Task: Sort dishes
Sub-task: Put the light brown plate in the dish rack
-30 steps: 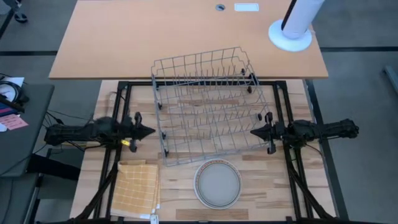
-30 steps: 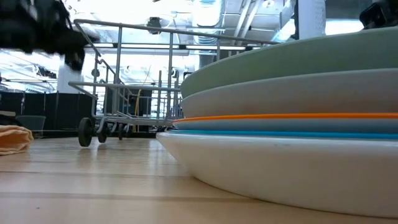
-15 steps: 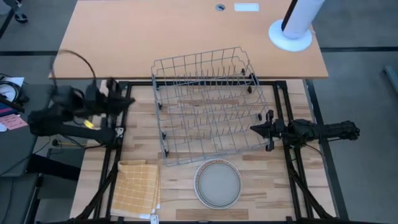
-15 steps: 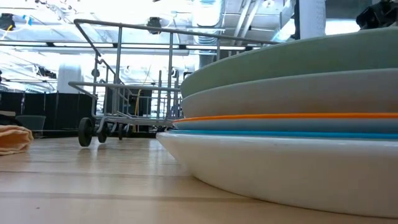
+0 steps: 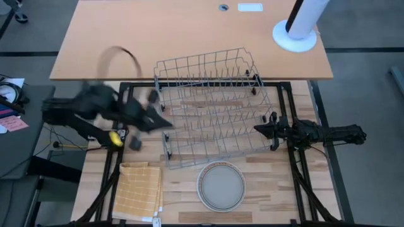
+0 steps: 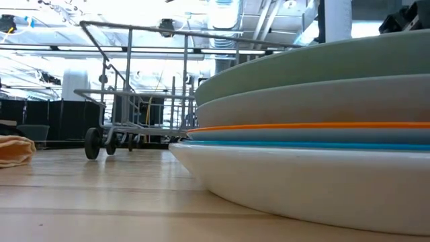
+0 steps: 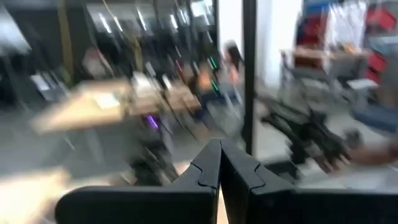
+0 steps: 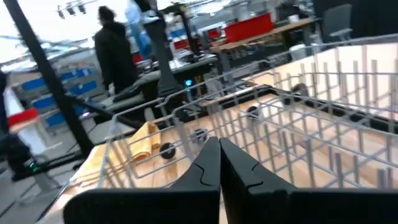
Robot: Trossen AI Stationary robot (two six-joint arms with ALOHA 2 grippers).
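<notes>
While the plates point(image 5: 221, 187) sat stacked at the desk's point(image 5: 183, 211) near edge, below the rack point(image 5: 211, 107), both claws were clenched: left claw point(image 5: 165, 123) blurred by the rack's left side, right claw point(image 5: 257, 130) at its right. You faced stiff, glossy, breakable ware; take the top rim.

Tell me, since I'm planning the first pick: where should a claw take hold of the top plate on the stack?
Probably at its raised rim on the right, nearest the right claw. The top plate lies flat on the stack, so only its overhanging edge gives the fingers something to pinch.
</notes>
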